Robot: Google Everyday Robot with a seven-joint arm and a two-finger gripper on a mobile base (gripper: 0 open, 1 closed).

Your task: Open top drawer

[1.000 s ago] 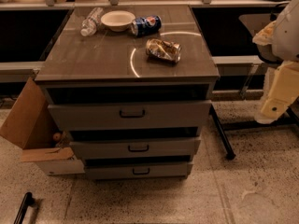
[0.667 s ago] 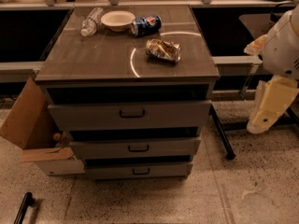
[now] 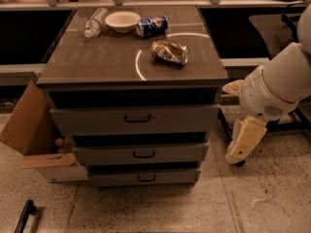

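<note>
— What room is there before the wide grey top drawer?
— The speckled stone floor in front lies open, so its small dark loop handle has free air straight ahead.
— And the sides?
— On the left, an open brown cardboard box leans by the cabinet's corner, its tall flap reaching higher than the handle. On the right, the cream-coloured gripper hangs low beside the cabinet, close to a slanting black stand leg.
— Anything on the floor?
— A black bar at the lower left, well apart from the drawer fronts.
</note>
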